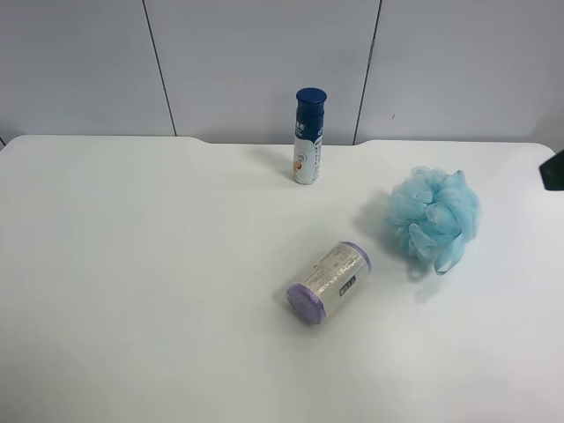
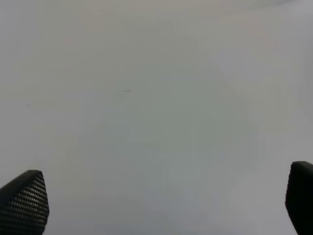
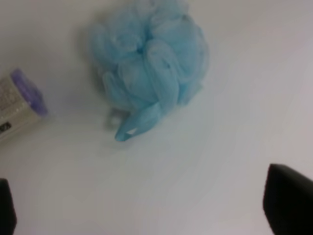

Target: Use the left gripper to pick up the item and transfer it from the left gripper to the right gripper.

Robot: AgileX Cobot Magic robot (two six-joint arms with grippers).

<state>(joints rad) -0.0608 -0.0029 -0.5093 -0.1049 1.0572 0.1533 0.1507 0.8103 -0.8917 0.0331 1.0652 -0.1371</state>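
The item, a fluffy light blue mesh pouf [image 1: 434,218], rests on the white table [image 1: 132,291] toward the exterior high view's right. The right wrist view shows the pouf [image 3: 151,63] lying ahead of my right gripper [image 3: 146,215], which is open with nothing between its black fingertips [image 3: 288,200]. My left gripper [image 2: 161,205] is open too, its fingertips [image 2: 24,203] wide apart over bare white table [image 2: 156,98], with no object in that view. A black piece of an arm [image 1: 553,170] juts in at the exterior high view's right edge, close to the pouf.
A white bottle with a blue cap [image 1: 308,135] stands upright near the table's far edge. A wrapped roll with purple ends lies on its side left of the pouf, and its end also shows in the right wrist view.
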